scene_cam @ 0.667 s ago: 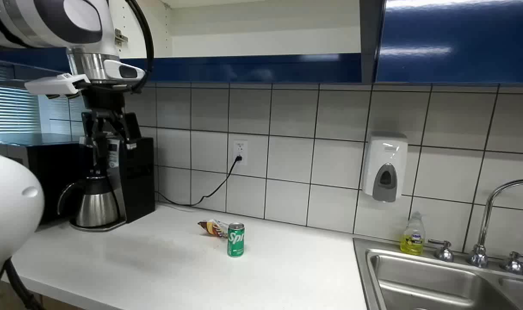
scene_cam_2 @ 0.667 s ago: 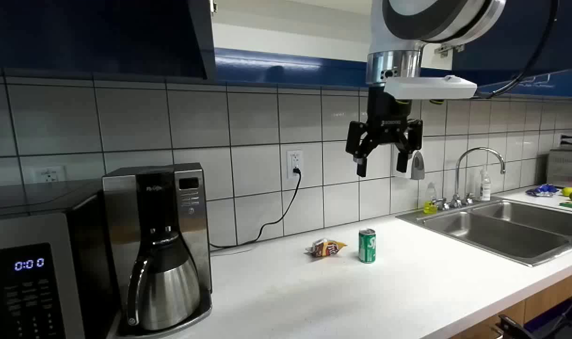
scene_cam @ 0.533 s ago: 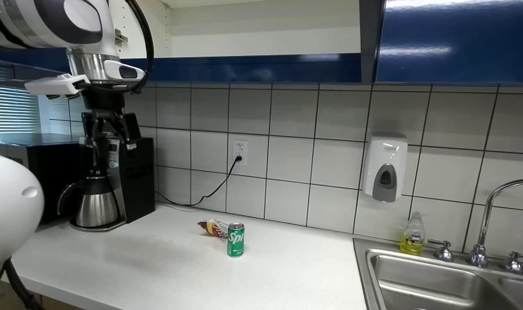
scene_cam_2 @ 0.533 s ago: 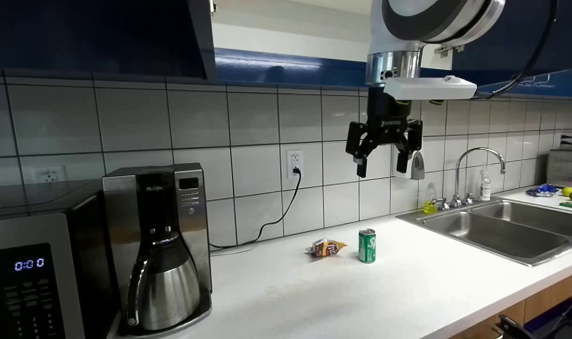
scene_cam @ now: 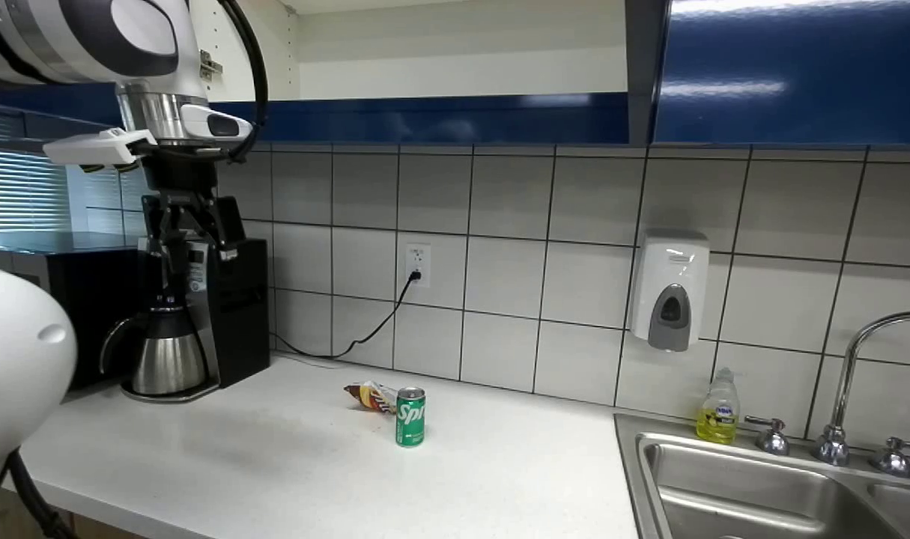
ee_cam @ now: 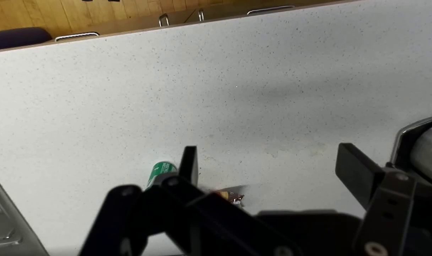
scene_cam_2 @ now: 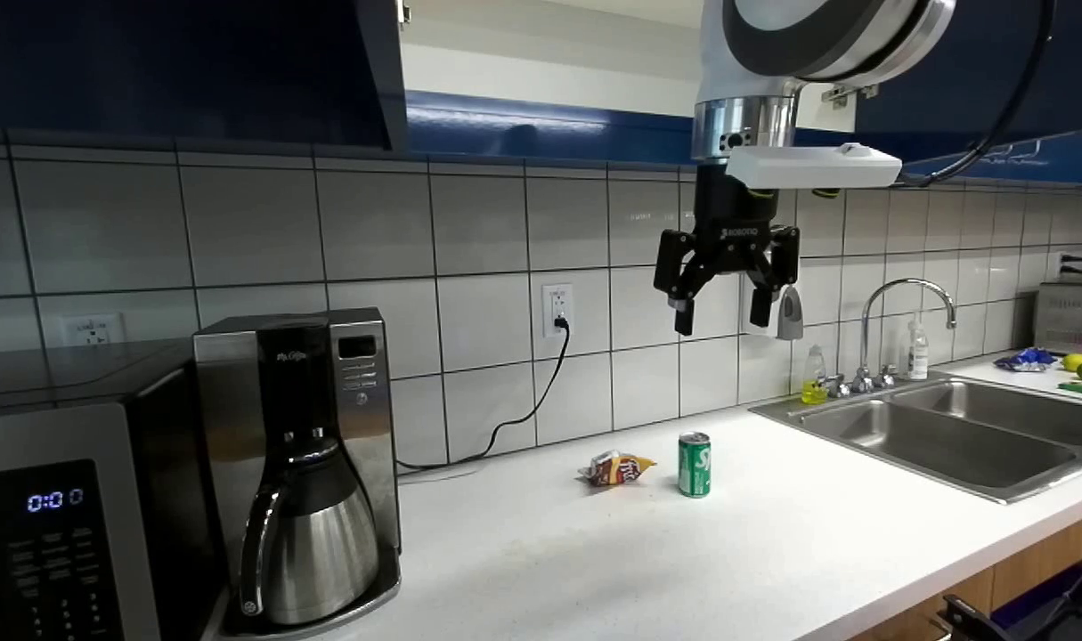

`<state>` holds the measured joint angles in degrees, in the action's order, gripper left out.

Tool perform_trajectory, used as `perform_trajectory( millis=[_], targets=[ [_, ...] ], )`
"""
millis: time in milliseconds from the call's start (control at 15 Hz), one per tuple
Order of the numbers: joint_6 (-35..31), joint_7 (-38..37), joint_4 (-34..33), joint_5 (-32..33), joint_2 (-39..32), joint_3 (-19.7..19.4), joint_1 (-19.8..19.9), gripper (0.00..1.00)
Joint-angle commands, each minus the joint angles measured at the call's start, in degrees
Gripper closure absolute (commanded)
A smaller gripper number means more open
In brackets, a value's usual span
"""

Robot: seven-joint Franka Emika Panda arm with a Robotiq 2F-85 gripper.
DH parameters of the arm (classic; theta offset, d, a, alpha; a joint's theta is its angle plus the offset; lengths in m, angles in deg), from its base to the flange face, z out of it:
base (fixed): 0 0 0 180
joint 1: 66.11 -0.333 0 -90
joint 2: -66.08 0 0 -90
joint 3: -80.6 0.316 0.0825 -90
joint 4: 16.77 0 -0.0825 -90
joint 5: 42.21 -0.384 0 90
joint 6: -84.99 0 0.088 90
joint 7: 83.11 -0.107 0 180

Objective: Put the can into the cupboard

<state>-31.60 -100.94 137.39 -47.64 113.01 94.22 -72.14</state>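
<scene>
1 small green cylindrical drink can (scene_cam_2: pixel 695 465), silvery top: stands upright on the speckled white desk (scene_cam_2: pixel 523 570) in both exterior views.
1 crumpled brown-and-yellow wrapper (scene_cam_2: pixel 618 468): lies just beside the can, at its 9 o'clock in an exterior view.
1 black 2-jawed end effector (scene_cam_2: pixel 722 313): points down, jaws wide apart; well above the desk, at 12 o'clock from the can in the same view.
1 wall-mounted cupboard (scene_cam: pixel 440 120), glossy dark blue outside, pale inside: interior exposed, at 12 o'clock from the can in an exterior view.
</scene>
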Motion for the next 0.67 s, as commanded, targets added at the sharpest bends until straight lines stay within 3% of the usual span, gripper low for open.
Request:
perform_trajectory(
  millis=[0, 600],
  targets=[
    [0.16, -0.02, -0.12, 0.08, -0.03, -0.08, -0.05, 0.00],
    [-3.32, -0.28, 0.61, 1.41, -2.46, -0.05, 1.54, 0.00]
  ],
)
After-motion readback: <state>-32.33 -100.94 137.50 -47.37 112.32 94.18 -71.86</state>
